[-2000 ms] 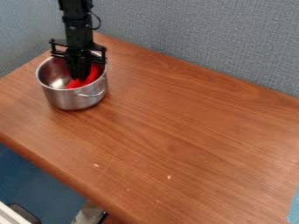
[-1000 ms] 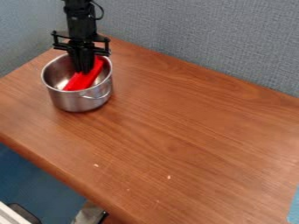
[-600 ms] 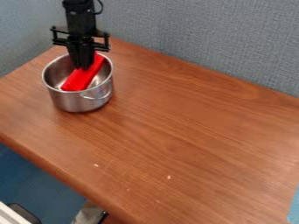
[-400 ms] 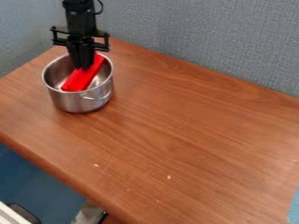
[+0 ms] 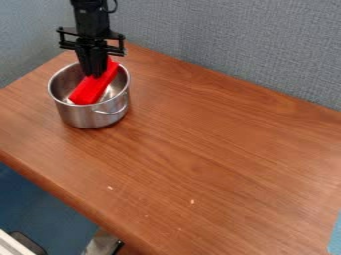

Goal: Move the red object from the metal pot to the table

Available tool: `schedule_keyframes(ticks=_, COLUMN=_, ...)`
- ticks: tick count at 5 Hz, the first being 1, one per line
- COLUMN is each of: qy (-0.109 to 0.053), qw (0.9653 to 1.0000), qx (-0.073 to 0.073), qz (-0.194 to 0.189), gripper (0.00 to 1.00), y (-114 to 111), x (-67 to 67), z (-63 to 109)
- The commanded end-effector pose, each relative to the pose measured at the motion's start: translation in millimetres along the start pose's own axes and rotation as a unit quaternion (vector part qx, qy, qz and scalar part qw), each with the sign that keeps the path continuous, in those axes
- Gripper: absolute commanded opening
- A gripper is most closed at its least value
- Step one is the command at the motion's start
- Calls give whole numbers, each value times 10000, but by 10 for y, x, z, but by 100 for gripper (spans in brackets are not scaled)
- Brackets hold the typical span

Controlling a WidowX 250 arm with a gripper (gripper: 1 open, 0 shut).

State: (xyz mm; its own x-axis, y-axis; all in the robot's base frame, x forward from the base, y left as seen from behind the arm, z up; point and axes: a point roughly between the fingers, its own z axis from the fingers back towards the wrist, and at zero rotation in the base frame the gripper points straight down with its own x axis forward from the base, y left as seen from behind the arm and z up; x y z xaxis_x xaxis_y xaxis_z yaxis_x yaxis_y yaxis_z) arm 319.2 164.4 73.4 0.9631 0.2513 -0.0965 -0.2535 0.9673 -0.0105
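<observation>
The single camera view looks down from a high front angle onto the table [image 5: 200, 149], a brown wooden top with reddish grain and a rounded near-left corner, set against a grey-blue textured wall [image 5: 253, 40].

The metal pot [image 5: 83, 110], shiny steel with straight sides and a rolled rim, stands near the table's far-left corner. The black arm [image 5: 91, 15] comes straight down from the top edge of the picture, and its gripper [image 5: 96, 72] reaches into the pot's mouth, pointing downward.

The red object [image 5: 91, 88], a bright red oblong block, lies tilted inside the pot, its upper end rising toward the far rim and meeting the dark fingers [image 5: 94, 66]. The fingers are clenched narrow around that upper end, gripping the block, while its lower end slants down to the left within the pot. The block is inside the pot's rim, not on the wood.
</observation>
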Motion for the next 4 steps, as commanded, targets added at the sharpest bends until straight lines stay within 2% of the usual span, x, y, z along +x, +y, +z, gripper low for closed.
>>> schedule_keyframes(ticks=1, qy=-525, qw=9985, qx=123, qz=-13, gripper=0, y=2, x=23, z=370)
schedule_keyframes(ticks=2, qy=-508, qw=9986, qx=137, qz=-8, gripper=100, y=11, x=18, z=360)
schedule_keyframes(ticks=3, qy=-485, qw=9987, qx=161, qz=-1, gripper=0, y=20, x=21, z=336)
schedule_keyframes(ticks=4, qy=-472, qw=9987, qx=182, qz=0, gripper=0, y=32, x=24, z=318)
